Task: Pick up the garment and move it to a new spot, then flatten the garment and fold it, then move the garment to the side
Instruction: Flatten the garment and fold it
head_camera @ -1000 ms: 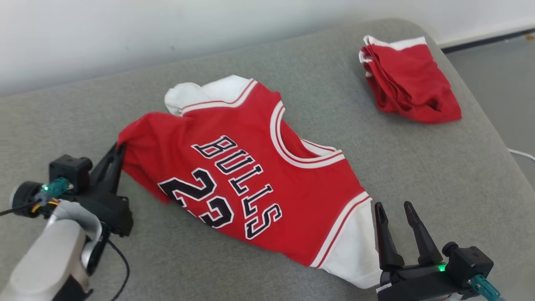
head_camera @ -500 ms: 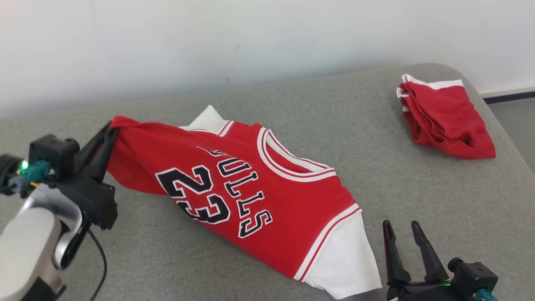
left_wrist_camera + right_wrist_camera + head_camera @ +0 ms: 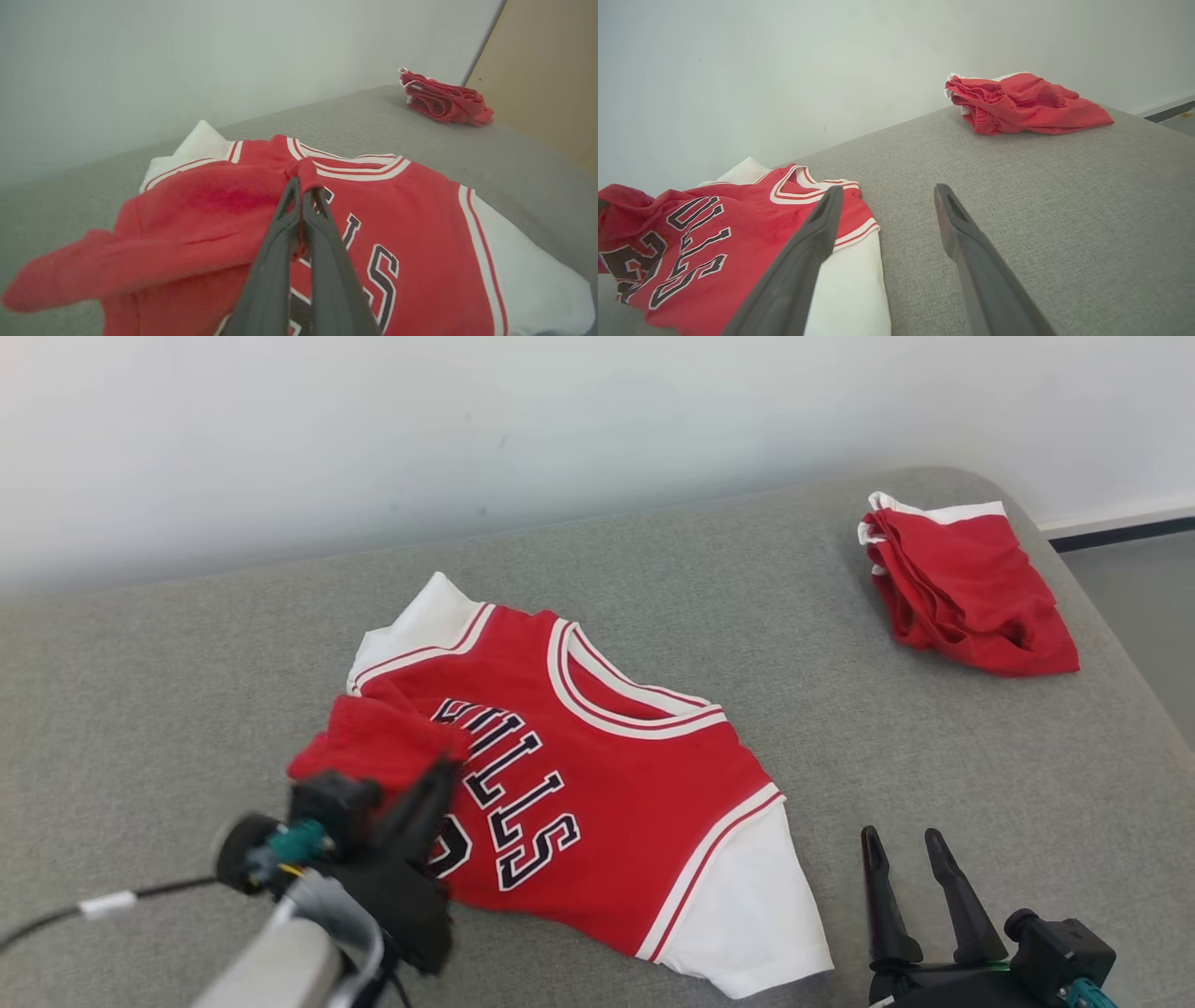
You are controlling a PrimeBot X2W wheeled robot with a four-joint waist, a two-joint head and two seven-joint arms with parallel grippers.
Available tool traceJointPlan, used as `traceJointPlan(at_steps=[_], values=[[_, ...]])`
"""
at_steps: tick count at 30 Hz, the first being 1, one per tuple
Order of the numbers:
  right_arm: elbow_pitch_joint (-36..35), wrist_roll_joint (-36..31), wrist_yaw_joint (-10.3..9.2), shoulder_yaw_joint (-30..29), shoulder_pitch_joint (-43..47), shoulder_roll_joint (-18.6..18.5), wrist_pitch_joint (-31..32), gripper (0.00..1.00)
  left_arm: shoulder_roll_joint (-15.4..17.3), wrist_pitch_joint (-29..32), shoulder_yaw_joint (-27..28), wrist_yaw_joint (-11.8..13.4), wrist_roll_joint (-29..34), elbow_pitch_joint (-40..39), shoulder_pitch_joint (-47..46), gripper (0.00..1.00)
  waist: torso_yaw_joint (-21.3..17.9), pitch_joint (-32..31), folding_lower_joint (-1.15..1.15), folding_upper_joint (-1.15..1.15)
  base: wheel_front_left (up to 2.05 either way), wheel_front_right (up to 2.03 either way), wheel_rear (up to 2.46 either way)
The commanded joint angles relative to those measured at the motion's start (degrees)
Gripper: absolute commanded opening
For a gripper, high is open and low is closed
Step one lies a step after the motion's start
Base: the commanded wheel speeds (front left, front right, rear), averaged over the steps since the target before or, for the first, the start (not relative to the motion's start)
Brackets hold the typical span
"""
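Note:
The garment [image 3: 616,775] is a red jersey with white sleeves and black lettering, lying on the grey padded surface [image 3: 840,709]. My left gripper [image 3: 446,770] is shut on a bunched red edge of the garment, holding that part folded over the jersey's front, where it covers part of the number. In the left wrist view the closed fingers [image 3: 302,186] pinch the red cloth [image 3: 411,219] just below the neckline. My right gripper [image 3: 901,835] stands open at the lower right, beside the near white sleeve, holding nothing. The right wrist view shows its spread fingers [image 3: 887,191] next to the jersey [image 3: 738,224].
A second red and white garment [image 3: 966,588] lies folded at the far right corner of the surface. A pale wall runs behind. The surface's right edge drops to a grey floor [image 3: 1139,588]. A tan panel [image 3: 546,70] stands beyond the folded pile.
My left gripper has carried the held red edge from the far left rightward over the jersey's front, folding it across the number. The head camera shifted. The right gripper stayed open.

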Motion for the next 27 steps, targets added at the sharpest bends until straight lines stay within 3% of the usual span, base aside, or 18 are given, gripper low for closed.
traceJointPlan(at_steps=[1,8,9,10,16,27], values=[[0.1,-0.3,-0.12,-0.2,0.0,0.1,0.0,1.0,-1.1,-0.8,-0.5,-0.1,-0.1,1.0,1.3,0.0,-0.5,0.3,0.0,0.0,0.0,0.0,0.0],[0.2,-0.7,-0.11,-1.4,0.2,0.1,0.0,1.0,-7.3,-3.4,-3.7,-0.4,-0.2,7.9,4.1,0.02,0.1,0.3,0.0,0.0,0.0,0.0,0.0],[0.3,-0.9,-0.11,-1.4,0.4,0.1,0.0,1.0,-7.7,-3.9,-4.0,-0.6,0.0,8.6,4.1,0.58,0.4,0.1,0.0,0.0,0.0,0.0,0.0],[0.3,-0.9,-0.11,-1.4,0.5,0.1,0.0,1.0,-8.2,-4.5,-4.0,-0.6,0.1,9.2,4.2,1.0,0.8,-0.1,0.0,0.0,0.0,0.0,0.0],[0.6,-0.9,-0.12,-1.5,1.2,0.1,0.0,1.0,-7.9,-7.1,-2.8,0.0,1.2,7.9,4.1,1.0,3.5,-1.3,0.0,0.0,0.0,0.0,0.0],[1.2,-0.5,-0.11,-0.5,1.1,0.1,0.0,1.0,-1.8,-8.1,4.9,3.6,-0.4,1.3,8.3,1.0,4.9,-1.7,0.0,0.0,0.0,0.0,0.0]])
